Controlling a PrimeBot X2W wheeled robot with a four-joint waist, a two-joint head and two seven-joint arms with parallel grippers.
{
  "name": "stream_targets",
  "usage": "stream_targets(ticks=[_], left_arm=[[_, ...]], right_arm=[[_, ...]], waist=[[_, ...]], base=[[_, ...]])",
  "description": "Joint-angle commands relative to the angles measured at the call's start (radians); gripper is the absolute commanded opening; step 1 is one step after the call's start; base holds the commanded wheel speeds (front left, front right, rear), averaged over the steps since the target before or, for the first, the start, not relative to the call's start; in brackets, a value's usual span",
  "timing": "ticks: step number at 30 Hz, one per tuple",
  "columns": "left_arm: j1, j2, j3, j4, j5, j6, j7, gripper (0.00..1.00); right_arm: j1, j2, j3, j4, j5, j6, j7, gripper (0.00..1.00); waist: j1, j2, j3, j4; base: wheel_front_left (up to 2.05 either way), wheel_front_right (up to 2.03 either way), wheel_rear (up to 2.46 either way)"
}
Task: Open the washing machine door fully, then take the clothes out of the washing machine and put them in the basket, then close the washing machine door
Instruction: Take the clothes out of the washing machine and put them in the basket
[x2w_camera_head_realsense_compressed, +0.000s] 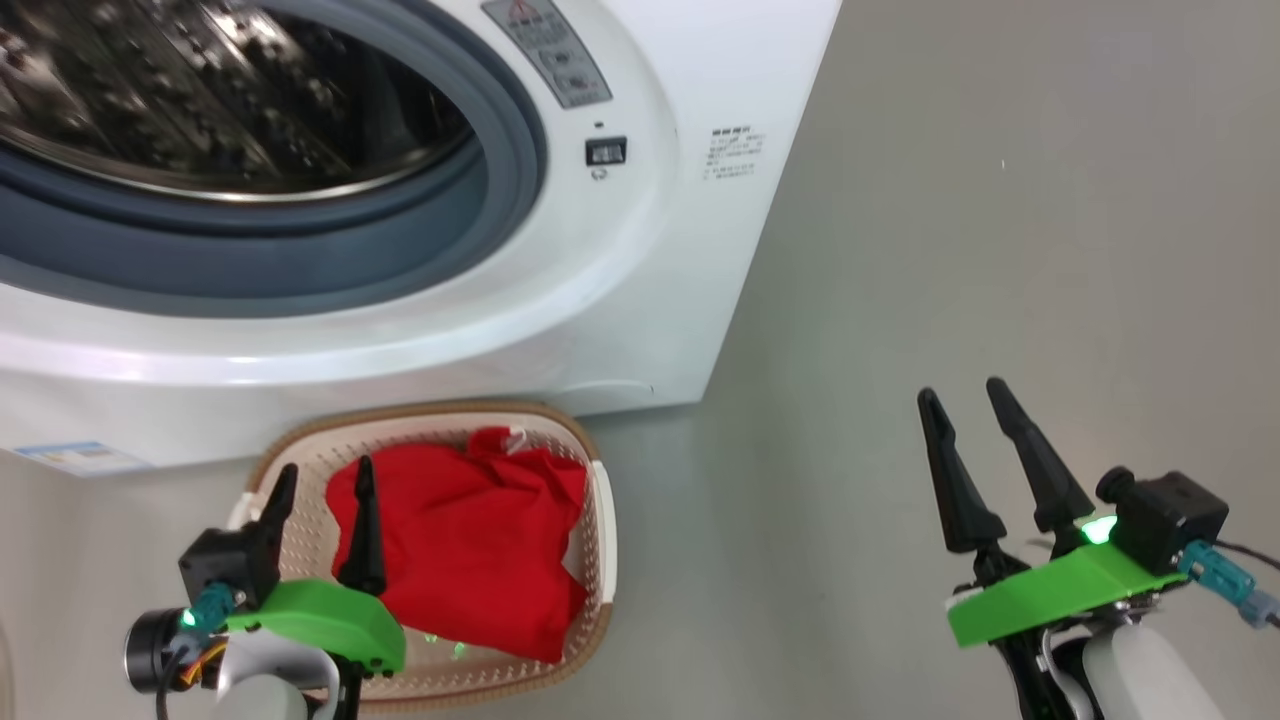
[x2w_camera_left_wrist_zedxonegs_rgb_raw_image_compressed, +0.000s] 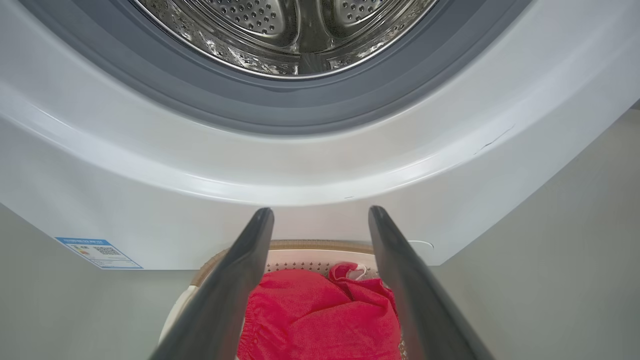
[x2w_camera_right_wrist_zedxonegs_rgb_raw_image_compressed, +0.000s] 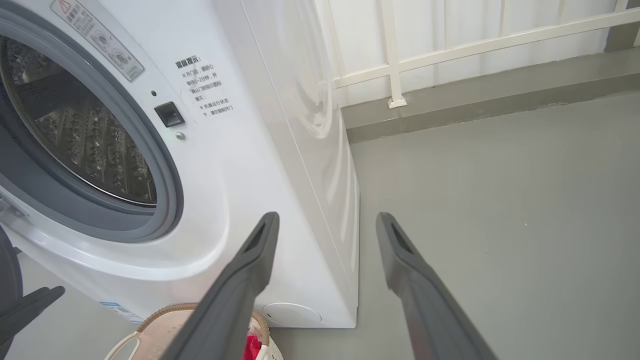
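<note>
Here, clothes (x2w_camera_head_realsense_compressed: 470, 550) in basket (x2w_camera_head_realsense_compressed: 430, 411), under left claw (x2w_camera_head_realsense_compressed: 327, 465)

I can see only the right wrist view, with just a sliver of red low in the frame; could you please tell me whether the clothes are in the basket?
Observer: Yes. In the head view the clothes lie bunched inside the basket, on the floor in front of the washing machine.
Operator: Thank you. Is any red left in the drum?
Observer: The left wrist view shows the drum in its lower part as bare steel, no red there; its upper part is out of frame.
Operator: And the left gripper?
Observer: The left gripper is open and empty, above the basket's left side.
</note>
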Motion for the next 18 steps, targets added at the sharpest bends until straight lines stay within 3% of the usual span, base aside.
stream_targets(ticks=[1,18], left_arm=[[0.027,0.018,0.024,-0.046,-0.004,-0.003,-0.005,1.00],[0.186,0.018,0.028,-0.307,-0.012,-0.002,-0.005,1.00]], right_arm=[[0.020,-0.011,0.018,-0.020,-0.011,0.000,-0.006,1.00],[0.125,-0.015,-0.002,-0.016,-0.020,0.000,-0.006,1.00]], waist=[[-0.0001,0.0000,-0.053,0.019],[-0.0001,0.0000,-0.176,0.043]], base=[[0.00,0.00,0.00],[0.00,0.00,0.00]])
